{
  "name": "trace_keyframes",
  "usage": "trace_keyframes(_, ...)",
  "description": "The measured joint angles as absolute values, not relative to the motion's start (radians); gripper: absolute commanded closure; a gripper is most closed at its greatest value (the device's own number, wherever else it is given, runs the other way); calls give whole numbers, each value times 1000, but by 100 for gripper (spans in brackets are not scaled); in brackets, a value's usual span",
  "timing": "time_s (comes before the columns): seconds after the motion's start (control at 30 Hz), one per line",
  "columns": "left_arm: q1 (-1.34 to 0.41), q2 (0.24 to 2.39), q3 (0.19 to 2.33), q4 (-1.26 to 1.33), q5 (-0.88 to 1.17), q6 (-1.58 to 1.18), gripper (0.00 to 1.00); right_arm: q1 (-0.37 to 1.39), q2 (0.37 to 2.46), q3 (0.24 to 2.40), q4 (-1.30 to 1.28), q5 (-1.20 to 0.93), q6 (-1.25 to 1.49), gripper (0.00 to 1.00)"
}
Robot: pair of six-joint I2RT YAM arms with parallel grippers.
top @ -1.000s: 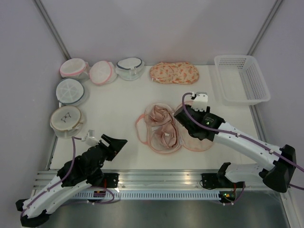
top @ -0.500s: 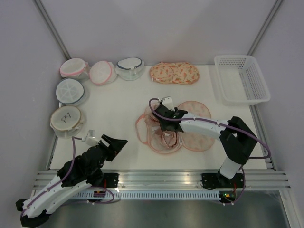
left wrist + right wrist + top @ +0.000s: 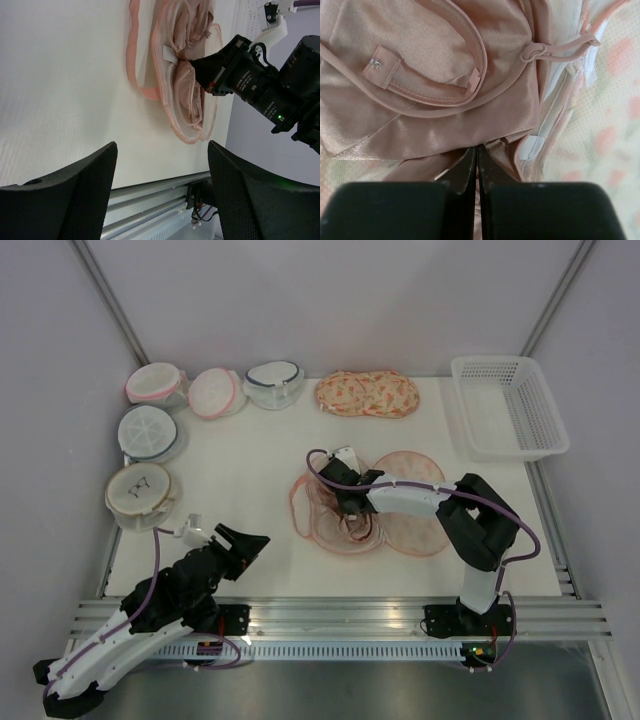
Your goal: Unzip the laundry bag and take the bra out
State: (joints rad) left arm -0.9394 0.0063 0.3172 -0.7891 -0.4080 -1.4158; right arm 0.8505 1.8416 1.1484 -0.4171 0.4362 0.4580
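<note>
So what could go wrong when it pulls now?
The right gripper pinches only a thin fold at the edge of the bra, so it might slip out. A strap reaches the rim of the laundry bag and could snag. The left gripper is open and far off, so the bag may lift too.

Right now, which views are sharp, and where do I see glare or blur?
Top external: even light, sharp, only faint shadows. Left wrist: laundry bag fairly sharp, foreground dark and soft. Right wrist: sheen on the bra, printed bag fabric at right blurred.
</note>
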Motion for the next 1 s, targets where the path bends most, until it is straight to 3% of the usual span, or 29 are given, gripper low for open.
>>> trace_keyframes(0.23,-939,6,313,-792,-407,-1416,23,849,1795,1148,-427,415,454,100)
trace_keyframes(0.53,-939,6,307,-793,-407,-1416,23,848,1517,1196,-480,419,440,100)
trace_keyframes(0.77,-939,6,307,-793,-407,-1416,23,846,1427,1374,-544,543,416,99)
trace_keyframes(1.0,-939,6,308,-793,-394,-1416,23,728,1473,1732,-632,680,381,100)
